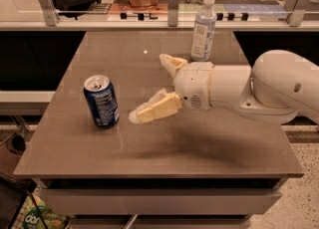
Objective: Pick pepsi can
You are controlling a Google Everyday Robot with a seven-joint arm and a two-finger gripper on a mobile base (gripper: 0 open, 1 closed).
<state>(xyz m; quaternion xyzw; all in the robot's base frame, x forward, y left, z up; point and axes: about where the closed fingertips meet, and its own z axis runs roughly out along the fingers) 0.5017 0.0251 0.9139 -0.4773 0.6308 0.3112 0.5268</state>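
The gripper (147,88) sits at frame centre above the table (209,153), fingers spread wide apart, holding nothing and touching nothing. The pepsi can (101,101) stands upright at left of centre, just beside the lower finger's tip (a narrow gap separates them). A clear water bottle (203,29) stands upper centre-right.

Gripper (147,87) mid-air, splayed wide
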